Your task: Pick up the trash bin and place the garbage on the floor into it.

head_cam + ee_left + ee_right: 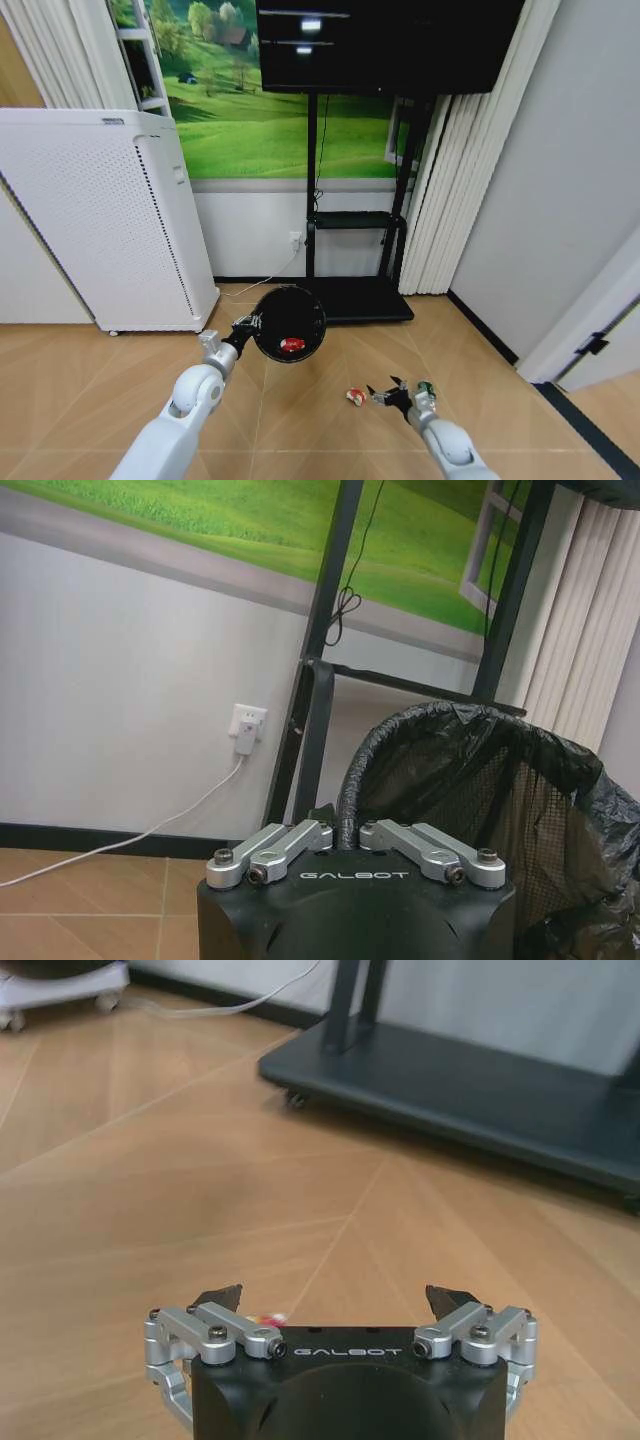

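My left gripper [250, 324] holds the trash bin [290, 322] up off the floor [90, 380], shut on its near rim [347, 815]. The bin is black, round and lined with a black bag [480, 770]. A red piece of garbage [292, 345] lies inside it. Low over the floor, my right gripper [384, 392] stands open with nothing between its fingertips [222, 1296]. A crumpled red-and-white wrapper [355, 396] lies just to its left, peeking out by the gripper body [270, 1318]. A small green bottle [425, 388] lies on the other side, beside the wrist.
A tall white perforated appliance [100, 220] stands at the back left. The black TV-stand base [350, 298] lies behind the bin, with a white cable and wall socket [246, 727] nearby. Pale curtains [440, 190] hang at the right. A black strip [590, 430] edges the floor.
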{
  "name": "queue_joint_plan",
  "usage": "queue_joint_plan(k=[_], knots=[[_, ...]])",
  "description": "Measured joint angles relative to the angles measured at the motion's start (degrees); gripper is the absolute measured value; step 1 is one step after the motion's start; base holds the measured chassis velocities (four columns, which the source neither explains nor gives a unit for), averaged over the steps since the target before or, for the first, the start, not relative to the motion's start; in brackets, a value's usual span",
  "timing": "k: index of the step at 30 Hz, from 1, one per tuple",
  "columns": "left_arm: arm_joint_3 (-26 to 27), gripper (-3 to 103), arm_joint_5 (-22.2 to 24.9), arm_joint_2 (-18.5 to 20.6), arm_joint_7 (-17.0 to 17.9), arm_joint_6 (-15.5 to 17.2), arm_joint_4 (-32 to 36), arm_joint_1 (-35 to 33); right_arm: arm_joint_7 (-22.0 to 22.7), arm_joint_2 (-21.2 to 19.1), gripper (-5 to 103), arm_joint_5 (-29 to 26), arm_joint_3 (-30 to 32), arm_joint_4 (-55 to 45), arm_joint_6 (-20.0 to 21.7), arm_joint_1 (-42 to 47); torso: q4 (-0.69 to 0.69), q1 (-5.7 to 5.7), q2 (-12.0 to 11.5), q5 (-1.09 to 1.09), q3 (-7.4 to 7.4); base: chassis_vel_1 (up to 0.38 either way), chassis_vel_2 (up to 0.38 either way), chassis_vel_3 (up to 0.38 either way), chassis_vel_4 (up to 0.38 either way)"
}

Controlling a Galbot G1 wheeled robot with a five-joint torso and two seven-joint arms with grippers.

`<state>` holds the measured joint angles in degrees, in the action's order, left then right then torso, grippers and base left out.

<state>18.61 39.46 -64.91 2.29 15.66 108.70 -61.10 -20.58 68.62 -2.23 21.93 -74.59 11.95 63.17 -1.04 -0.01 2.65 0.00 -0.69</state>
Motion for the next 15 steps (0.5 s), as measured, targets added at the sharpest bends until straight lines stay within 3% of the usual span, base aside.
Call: queue_joint_plan(k=[4, 15], knots=[[0.8, 6, -0.1, -0.1, -0.3, 0.0, 0.7, -1.1, -0.8, 1.1, 100, 1.0, -4.3, 7.7, 1.4, -5.4, 0.01, 0.00, 0.0, 0.01, 0.00, 0.000, 0.000, 0.000, 0.000], [2.9, 6, -0.1, -0.2, -1.7, 0.0, 1.5, -2.2, 2.5, 4.4, 100, 0.2, -6.8, 17.5, 4.5, -10.3, 0.00, 0.00, 0.0, 0.00, 0.00, 0.000, 0.000, 0.000, 0.000]])
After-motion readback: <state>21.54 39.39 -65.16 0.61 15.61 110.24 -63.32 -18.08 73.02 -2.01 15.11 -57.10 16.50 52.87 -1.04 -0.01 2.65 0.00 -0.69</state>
